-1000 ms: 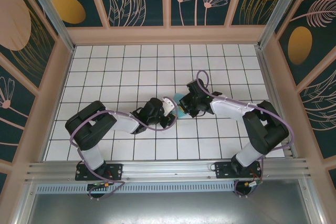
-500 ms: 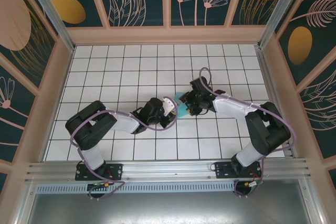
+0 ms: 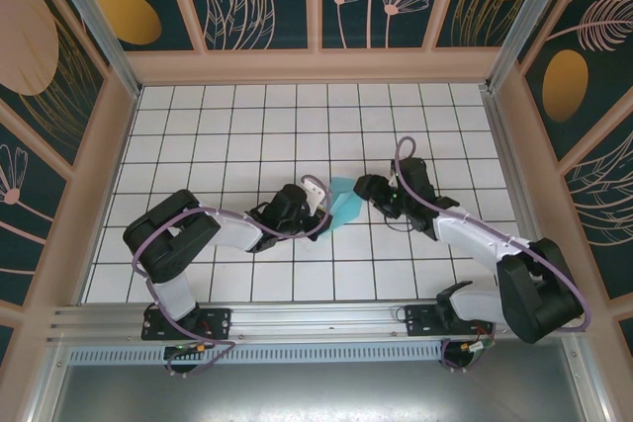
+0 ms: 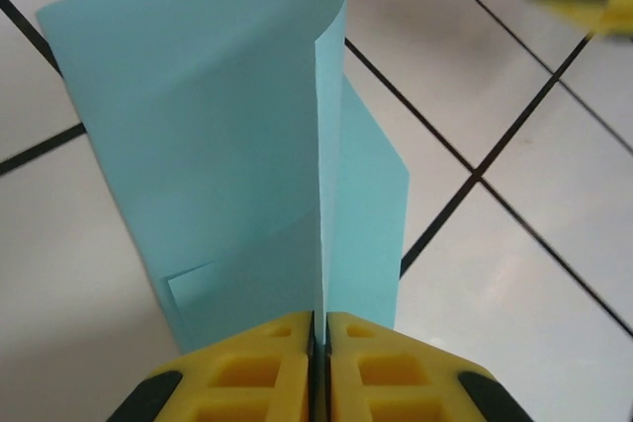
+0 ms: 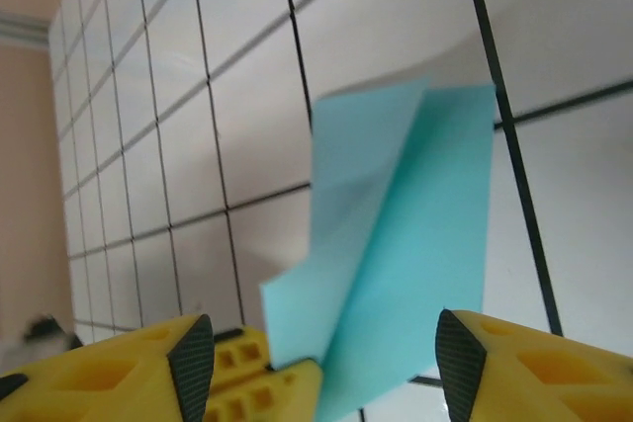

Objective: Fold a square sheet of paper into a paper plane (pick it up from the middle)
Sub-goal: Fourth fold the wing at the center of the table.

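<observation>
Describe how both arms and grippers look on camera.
Identical: the left arm and right arm have black joint housings, white link shells and a looping lilac cable. The left gripper and right gripper carry yellow, cut-out fingers with black pads.

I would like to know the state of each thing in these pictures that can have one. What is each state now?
paper plane: folded along its centre crease, not pressed flat, one layer curling open, pinched at one end.
left gripper: fingers shut on the paper plane.
right gripper: fingers open, holding nothing, facing the paper plane.
</observation>
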You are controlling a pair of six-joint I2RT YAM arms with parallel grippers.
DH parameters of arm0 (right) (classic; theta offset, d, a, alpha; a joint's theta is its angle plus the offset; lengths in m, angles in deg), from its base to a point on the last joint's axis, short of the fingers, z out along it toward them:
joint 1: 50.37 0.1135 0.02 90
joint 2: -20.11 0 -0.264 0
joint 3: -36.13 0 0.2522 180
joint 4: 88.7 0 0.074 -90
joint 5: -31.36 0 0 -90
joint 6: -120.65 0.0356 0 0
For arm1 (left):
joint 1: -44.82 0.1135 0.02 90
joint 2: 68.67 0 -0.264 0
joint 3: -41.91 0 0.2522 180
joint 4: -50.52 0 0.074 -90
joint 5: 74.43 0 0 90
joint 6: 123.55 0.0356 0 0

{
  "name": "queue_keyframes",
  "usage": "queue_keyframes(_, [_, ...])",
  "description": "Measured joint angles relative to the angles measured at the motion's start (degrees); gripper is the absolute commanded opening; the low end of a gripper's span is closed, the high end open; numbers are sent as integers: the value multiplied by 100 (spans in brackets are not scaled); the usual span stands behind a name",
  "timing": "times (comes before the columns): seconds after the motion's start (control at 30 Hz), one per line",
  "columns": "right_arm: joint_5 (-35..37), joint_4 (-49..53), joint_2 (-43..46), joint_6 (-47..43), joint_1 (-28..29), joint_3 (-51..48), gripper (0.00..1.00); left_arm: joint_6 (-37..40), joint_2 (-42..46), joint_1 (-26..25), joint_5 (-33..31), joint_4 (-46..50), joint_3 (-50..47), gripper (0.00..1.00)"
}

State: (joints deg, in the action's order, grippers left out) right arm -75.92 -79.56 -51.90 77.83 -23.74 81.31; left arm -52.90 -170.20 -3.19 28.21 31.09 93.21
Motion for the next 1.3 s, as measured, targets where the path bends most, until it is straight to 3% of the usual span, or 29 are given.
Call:
queue_keyframes(0.53, [-1027, -938, -1097, -542, -2, -212, 48, -1639, -52, 7, 240, -474, -125, 12])
queue_keyframes(1.3, [-1239, -1067, -1808, -645, -2, 136, 48, -1853, -365, 7, 518, -734, -155, 14])
